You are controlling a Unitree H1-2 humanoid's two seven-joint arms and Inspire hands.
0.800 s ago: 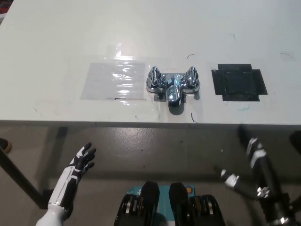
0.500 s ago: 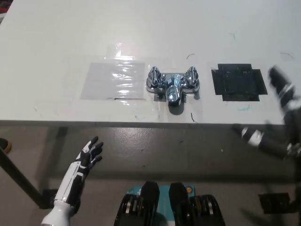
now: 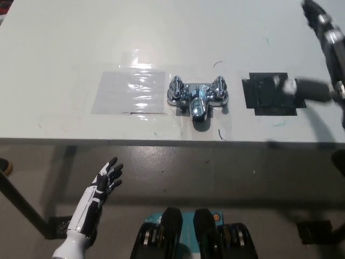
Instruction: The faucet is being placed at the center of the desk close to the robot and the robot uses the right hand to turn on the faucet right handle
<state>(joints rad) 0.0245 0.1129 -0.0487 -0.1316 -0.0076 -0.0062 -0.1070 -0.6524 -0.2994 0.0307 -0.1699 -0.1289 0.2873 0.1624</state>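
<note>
**Right Hand Open to the Right of the Faucet**

The faucet (image 3: 197,98) is sitting at the near centre of the table (image 3: 64,43), between a clear film patch (image 3: 129,91) and a black square (image 3: 272,96). The black right hand (image 3: 333,65) is hovering over that square with its fingers spread, clear of the right handle (image 3: 220,86). The white left hand (image 3: 105,181) is resting at the near left, also spread.
</note>
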